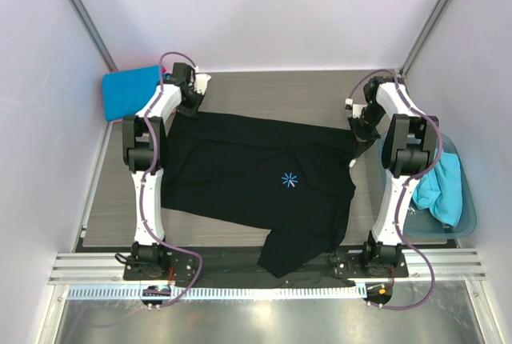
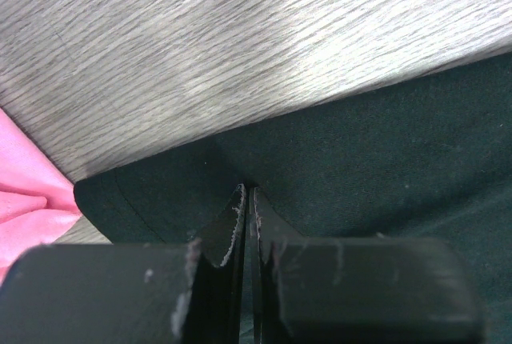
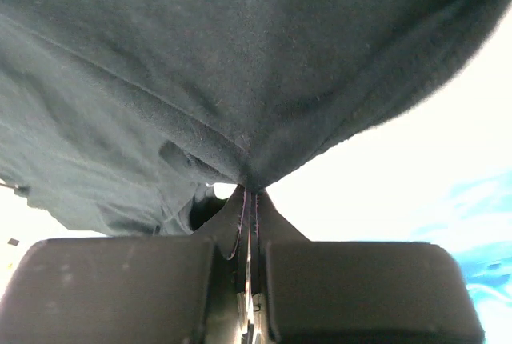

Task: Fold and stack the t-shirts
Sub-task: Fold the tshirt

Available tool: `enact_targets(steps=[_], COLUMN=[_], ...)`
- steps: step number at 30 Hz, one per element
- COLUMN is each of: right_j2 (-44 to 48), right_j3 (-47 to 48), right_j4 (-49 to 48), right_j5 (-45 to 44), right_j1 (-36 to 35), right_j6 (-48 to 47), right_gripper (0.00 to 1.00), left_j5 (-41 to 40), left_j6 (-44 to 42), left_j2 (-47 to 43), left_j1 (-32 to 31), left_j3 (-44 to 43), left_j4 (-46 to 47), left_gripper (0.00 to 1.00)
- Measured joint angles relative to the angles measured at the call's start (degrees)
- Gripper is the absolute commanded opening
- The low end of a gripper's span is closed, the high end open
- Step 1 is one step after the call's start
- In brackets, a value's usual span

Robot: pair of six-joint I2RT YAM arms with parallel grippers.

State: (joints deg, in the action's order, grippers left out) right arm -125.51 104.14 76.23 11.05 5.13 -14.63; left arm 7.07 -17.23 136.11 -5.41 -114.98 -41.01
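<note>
On table (image 1: 320, 92), black shirt (image 1: 240, 168) spread out, left gripper (image 2: 246, 194) pinched on its far-left corner, right gripper (image 3: 250, 192) clamped on far-right edge, blue shirt (image 1: 132, 90) far left, turquoise shirt (image 1: 446, 188) in tub (image 1: 472, 218).

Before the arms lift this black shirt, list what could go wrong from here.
The left jaws and the right jaws are each shut on a thin pinch of the black t-shirt; it might slip on lifting.
Its near part hangs past the edge of the table near the right arm's base; it could snag.
The pink shirt lies beside the left pinch and may drag along.
</note>
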Motion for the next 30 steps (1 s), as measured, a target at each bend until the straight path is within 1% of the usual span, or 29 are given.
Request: enact_targets(steps=[2,3,4,5,6,7,9,12,16,19,22,30], right_j2=[0.4,0.4,0.4,0.4,0.5,0.7,1.0,1.0,0.6,-0.1,-2.4,-13.9], right_j3=[-1.4,-1.7,-2.0,-2.1,-2.3,-2.5,-2.5,0.2,11.1,17.0,19.6,22.3], right_j4=[0.3,0.3,0.3,0.3,0.3,0.3,0.5,1.4,1.1,0.2,0.1,0.2], right_j5=[0.0,0.0,0.0,0.0,-0.1,-0.3,-0.8,-1.4,-1.5,-1.5,-1.5,-1.3], right_j1=[-0.3,-0.5,-0.5,-0.6,-0.7,-0.7,-0.8,-0.7,0.3,1.2,1.9,2.4], right_j6=[0.0,0.0,0.0,0.0,0.2,0.2,0.0,0.0,0.1,0.3,0.3,0.3], right_gripper=[0.02,0.04,0.09,0.18,0.34,0.38,0.41,0.43,0.45,0.45,0.45,0.46], left_j5=[0.0,0.0,0.0,0.0,0.0,0.0,0.0,0.0,0.0,0.0,0.0,-0.2], left_j6=[0.0,0.0,0.0,0.0,0.0,0.0,0.0,0.0,0.0,0.0,0.0,-0.2], left_j2=[0.0,0.0,0.0,0.0,0.0,0.0,0.0,0.0,0.0,0.0,0.0,0.0], left_j1=[0.0,0.0,0.0,0.0,0.0,0.0,0.0,0.0,0.0,0.0,0.0,0.0], left_j3=[0.0,0.0,0.0,0.0,0.0,0.0,0.0,0.0,0.0,0.0,0.0,0.0], left_j4=[0.0,0.0,0.0,0.0,0.0,0.0,0.0,0.0,0.0,0.0,0.0,0.0], left_gripper=[0.03,0.03,0.03,0.03,0.03,0.03,0.03,0.03,0.03,0.03,0.03,0.03])
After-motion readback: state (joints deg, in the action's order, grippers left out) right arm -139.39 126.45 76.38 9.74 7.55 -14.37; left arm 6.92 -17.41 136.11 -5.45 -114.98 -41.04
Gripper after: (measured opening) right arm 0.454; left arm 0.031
